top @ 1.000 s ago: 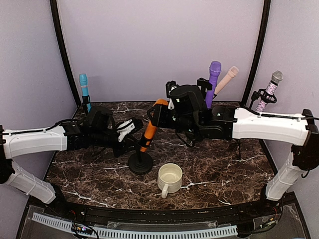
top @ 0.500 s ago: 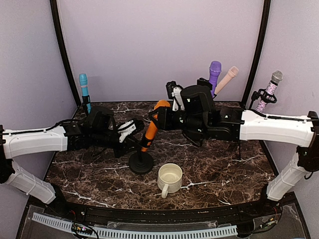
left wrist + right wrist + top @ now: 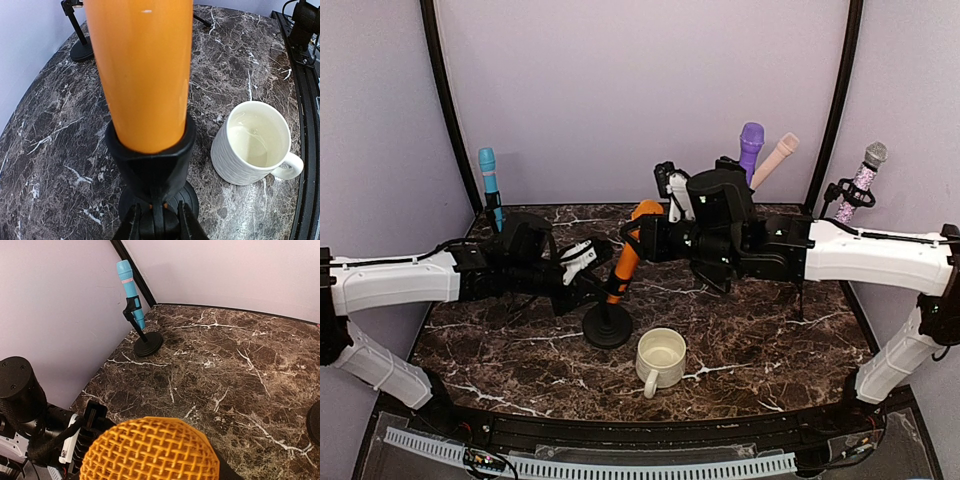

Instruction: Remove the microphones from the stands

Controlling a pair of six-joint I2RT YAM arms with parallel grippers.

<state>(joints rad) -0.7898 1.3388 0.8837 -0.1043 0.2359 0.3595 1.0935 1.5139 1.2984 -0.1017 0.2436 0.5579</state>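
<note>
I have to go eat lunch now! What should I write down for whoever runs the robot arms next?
Grippers: the left gripper is shut on the stand, on its stem just under the clip. The right gripper is closed around the orange microphone near its mesh head.
Things: the orange microphone sits tilted in the stand's clip. The stand's base is on the table, with a white mug close in front.
Done: both grips are set.
Left: pull the orange microphone up out of the clip while the left gripper holds the stand. Mind the white mug.
</note>
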